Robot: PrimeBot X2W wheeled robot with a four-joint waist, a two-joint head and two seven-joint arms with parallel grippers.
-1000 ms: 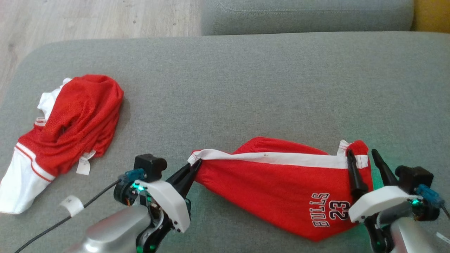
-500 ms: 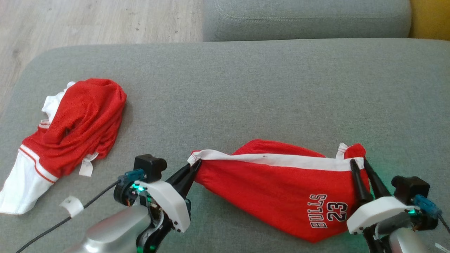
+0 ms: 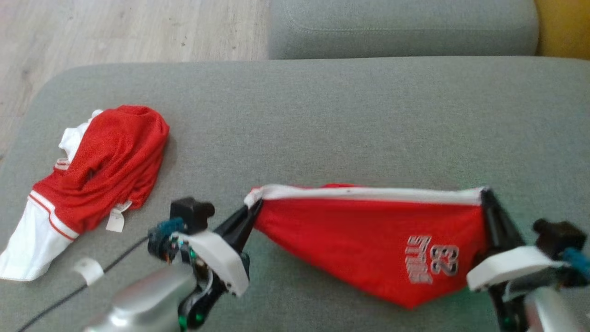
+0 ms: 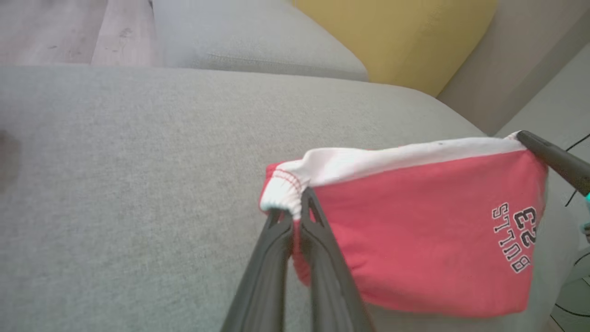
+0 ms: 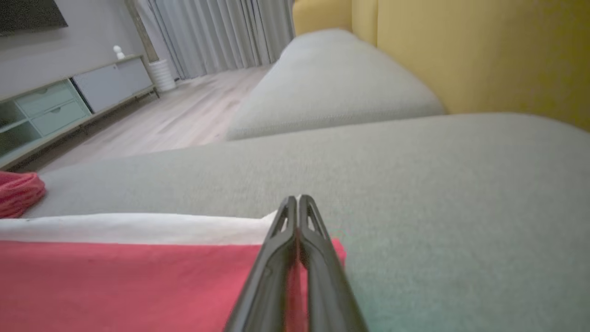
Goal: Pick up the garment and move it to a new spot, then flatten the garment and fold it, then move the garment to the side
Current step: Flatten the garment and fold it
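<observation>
The garment point(image 3: 368, 240) is a pair of red shorts with a white waistband and "BULLS 23" print, hanging stretched between my two grippers just above the grey sofa cushion point(image 3: 322, 120). My left gripper point(image 3: 254, 208) is shut on the waistband's left corner, seen close in the left wrist view on the garment point(image 4: 415, 230) by the left gripper point(image 4: 302, 205). My right gripper point(image 3: 485, 196) is shut on the waistband's right corner; the right wrist view shows the right gripper point(image 5: 297, 205) pinching the garment point(image 5: 138, 272).
A second red and white garment point(image 3: 101, 170) lies crumpled at the cushion's left end. Beyond the cushion are wooden floor point(image 3: 115, 32), another grey cushion point(image 3: 401, 23) and a yellow cushion point(image 3: 562, 23). A cable point(image 3: 69, 295) trails from my left arm.
My right gripper has shut on the waistband's right corner and lifted it slightly. The waistband is now taut and straight between both grippers. The camera has tilted slightly.
</observation>
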